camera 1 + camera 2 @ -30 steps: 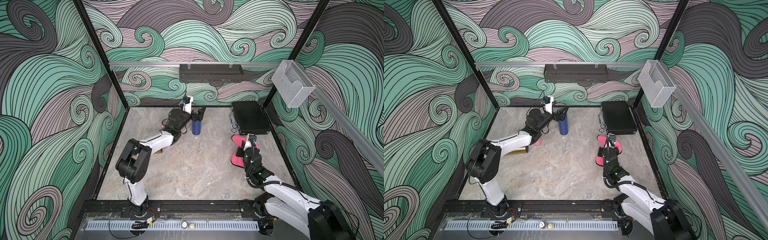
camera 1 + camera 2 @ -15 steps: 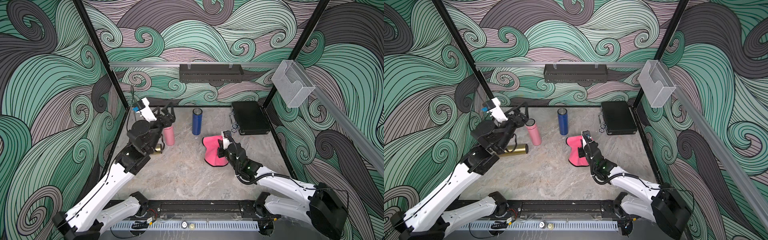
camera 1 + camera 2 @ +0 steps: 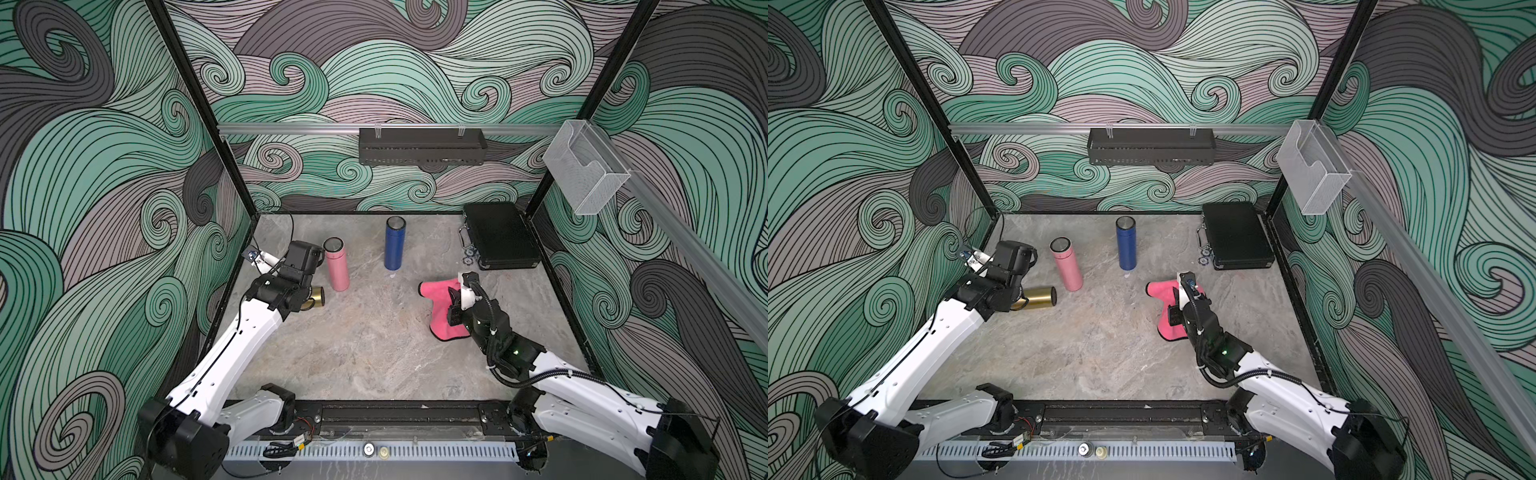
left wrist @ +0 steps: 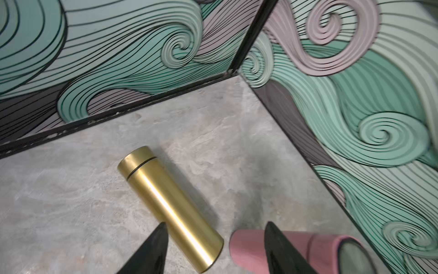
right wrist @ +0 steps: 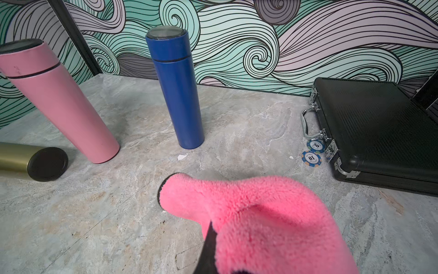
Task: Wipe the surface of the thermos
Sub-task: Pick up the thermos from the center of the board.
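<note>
Pink cloth (image 5: 260, 213) is clamped in the right gripper (image 3: 454, 306). Left gripper (image 4: 215, 224), jaws apart and empty, hovers over the gold thermos (image 4: 170, 206); gripping it should come next.

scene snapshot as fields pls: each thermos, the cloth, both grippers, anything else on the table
gold thermos: lying on its side, near the left wall
pink thermos: upright, beside the gold one
blue thermos: upright, near the back wall, apart from the others
pink cloth: draped over the right gripper, touching no thermos
left gripper: jaws apart, over the gold thermos's base end, no grip
right gripper: shut on the pink cloth
black case: closed, back right corner
poker chips: two, by the case's latches
</note>
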`<state>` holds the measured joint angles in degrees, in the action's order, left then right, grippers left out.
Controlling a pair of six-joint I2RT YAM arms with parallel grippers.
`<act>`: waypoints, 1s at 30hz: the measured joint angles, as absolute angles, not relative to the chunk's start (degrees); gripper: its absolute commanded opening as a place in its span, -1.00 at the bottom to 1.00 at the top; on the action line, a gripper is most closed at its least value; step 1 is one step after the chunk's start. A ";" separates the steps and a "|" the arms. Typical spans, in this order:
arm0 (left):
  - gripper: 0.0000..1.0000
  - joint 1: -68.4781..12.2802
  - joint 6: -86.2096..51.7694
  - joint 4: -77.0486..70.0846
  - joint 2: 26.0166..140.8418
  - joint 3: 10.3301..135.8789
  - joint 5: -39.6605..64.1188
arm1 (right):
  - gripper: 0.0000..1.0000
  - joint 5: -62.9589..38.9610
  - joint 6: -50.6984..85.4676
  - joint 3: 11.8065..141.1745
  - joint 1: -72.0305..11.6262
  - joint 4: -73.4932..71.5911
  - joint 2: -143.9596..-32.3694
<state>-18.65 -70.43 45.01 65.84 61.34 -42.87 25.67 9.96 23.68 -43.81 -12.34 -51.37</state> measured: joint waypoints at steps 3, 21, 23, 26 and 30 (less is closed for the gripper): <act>0.31 -12.99 -74.87 47.16 69.34 60.42 -36.75 | -1.00 25.67 10.52 23.68 -43.81 -9.52 -49.74; 0.16 11.42 -79.13 44.03 90.67 61.17 -18.04 | -1.00 26.89 12.05 22.63 -43.81 -2.52 -44.80; 0.14 13.28 -79.09 42.41 91.94 62.04 -16.64 | -1.00 26.92 12.23 22.15 -43.81 -2.76 -44.88; 0.13 16.27 -78.61 40.34 92.62 62.04 -14.24 | -1.00 26.96 12.27 21.87 -43.81 -2.74 -44.93; 0.16 18.94 -77.49 39.72 94.59 62.65 -11.22 | -1.00 26.94 12.27 21.87 -43.81 -2.83 -45.06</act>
<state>18.94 -77.49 39.72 94.59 62.65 -11.22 26.94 12.27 21.87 -43.81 -2.83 -45.06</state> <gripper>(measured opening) 0.568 0.061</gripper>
